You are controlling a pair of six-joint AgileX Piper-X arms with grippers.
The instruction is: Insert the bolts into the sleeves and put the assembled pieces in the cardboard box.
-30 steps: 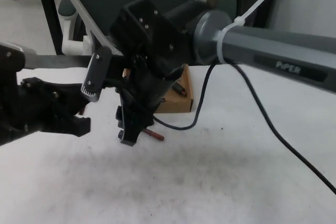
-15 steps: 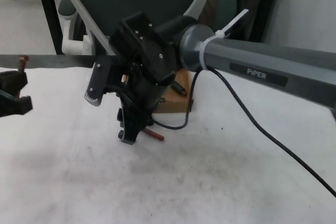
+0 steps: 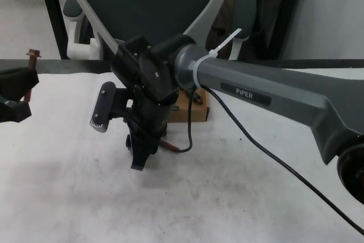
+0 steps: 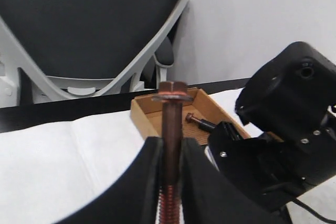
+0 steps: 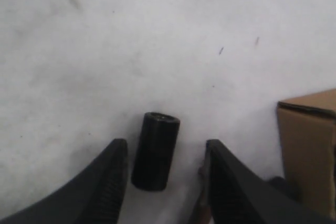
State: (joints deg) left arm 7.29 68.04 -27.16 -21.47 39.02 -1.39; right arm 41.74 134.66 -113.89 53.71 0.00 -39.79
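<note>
right gripper: the right gripper (image 5: pixel 165 146) hangs low over the white desk (image 3: pixel 239 209), jaws wide apart and holding nothing, 1 finger on each side of the sleeve.
sleeve: the black sleeve (image 5: pixel 155 150) stands upright on the desk between those fingers; i cannot tell whether either finger touches it.
loose bolt: 1 copper loose bolt (image 3: pixel 166 144) lies on the desk just beside the right gripper, on the box side.
left gripper: the left gripper (image 4: pixel 170 144) is clamped on the held bolt (image 4: pixel 170 88), which stands upright, head up, above the desk's left edge.
cardboard box: the cardboard box (image 4: pixel 140 115) sits on the desk beyond the right gripper, with 1 piece (image 4: pixel 202 123) already inside (a bolt in a dark sleeve, it seems).
step in hand: most likely grasping the sleeve, so it can meet the held bolt.
next move: probably close squarely across the sleeve's middle, lift it clear of the loose bolt, then line its bore up with the bolt's shank; a skewed grip would spoil that alignment.
</note>
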